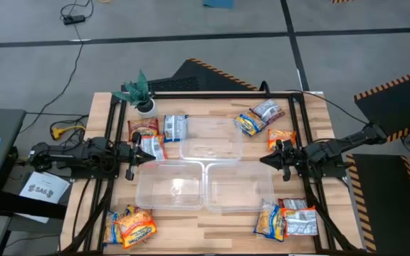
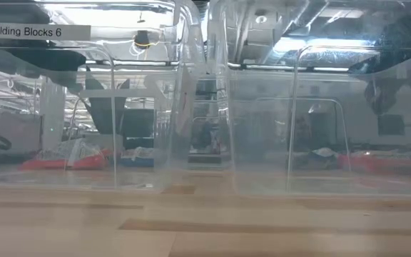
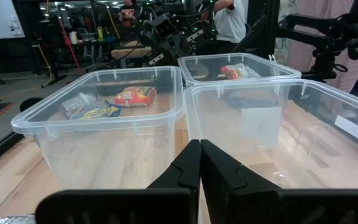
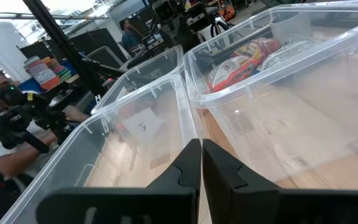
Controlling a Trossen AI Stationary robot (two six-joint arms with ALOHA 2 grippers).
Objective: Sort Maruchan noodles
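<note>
1. My left end effector [image 1: 132, 158] hung at the left edge of the tubs, its fingers [image 3: 188, 171] pressed together and holding nothing, pointing across the tabletop [image 1: 212, 222] toward the other arm.
2. My right end effector [image 1: 267, 159] mirrored it at the right edge, fingers [image 4: 191, 168] likewise pressed together and empty.
3. Three clear tubs [image 1: 205, 167] sat between the two, all seemingly empty from above.
4. The noodle packets lay around them in loose clusters: one at the far left [image 1: 155, 134] beside a small potted plant [image 1: 141, 94], one at the far right [image 1: 262, 119], one at the near left corner [image 1: 130, 226], and one at the near right corner [image 1: 287, 219].
5. The closest packet to my left end effector was the one [image 1: 152, 148] just beside its tip, a little toward the far side; I judged the left arm best placed for it.
6. For the right arm, the orange packet [image 1: 282, 136] just beyond its tip was nearest.
7. The long axis of either packet was hard to read, so I would have needed to open first and turn the wrist toward the far side.
</note>
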